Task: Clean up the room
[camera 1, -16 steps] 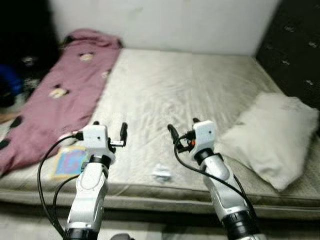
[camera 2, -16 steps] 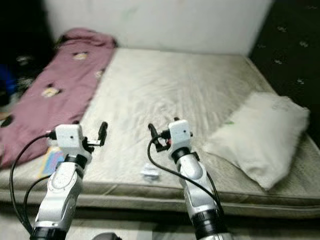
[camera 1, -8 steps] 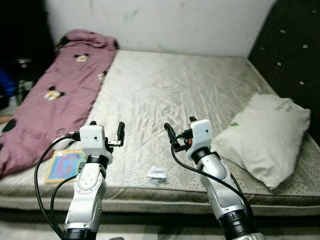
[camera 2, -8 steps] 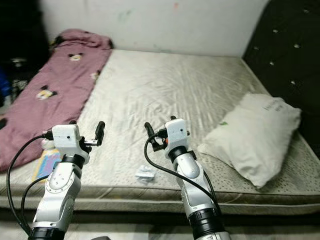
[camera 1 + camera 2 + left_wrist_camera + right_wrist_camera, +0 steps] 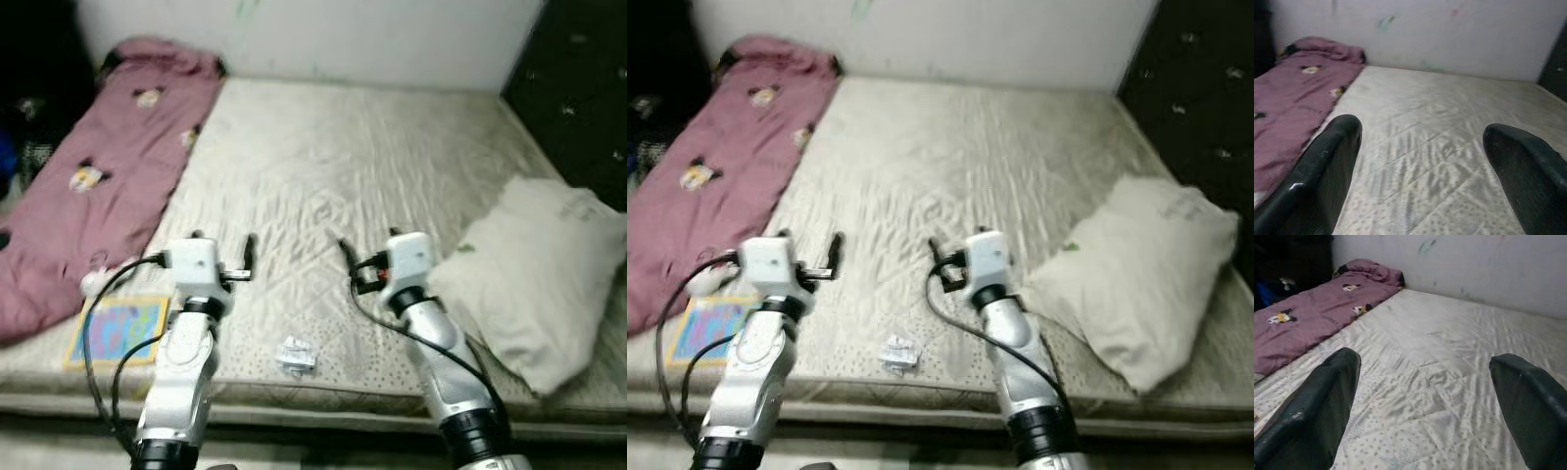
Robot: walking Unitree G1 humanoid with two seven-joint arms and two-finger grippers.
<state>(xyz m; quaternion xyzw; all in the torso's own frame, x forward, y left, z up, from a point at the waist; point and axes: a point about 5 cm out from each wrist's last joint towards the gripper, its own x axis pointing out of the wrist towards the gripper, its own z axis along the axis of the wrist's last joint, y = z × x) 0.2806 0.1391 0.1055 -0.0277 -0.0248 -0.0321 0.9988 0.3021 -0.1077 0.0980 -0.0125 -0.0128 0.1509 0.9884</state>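
- While both arms hang over the mattress (image 5: 392,157) front edge, left gripper (image 5: 217,247) and right gripper (image 5: 367,257) have fingers spread wide, holding nothing — looks like the approach stage.
- Crumpled wrapper (image 5: 296,355) sits near that edge, between the arms; I'd reach down for it next.
- Colourful book (image 5: 116,330) lies by the maroon blanket (image 5: 108,186), white pillow (image 5: 544,274) opposite.
- Pillow print's too blurry to read.
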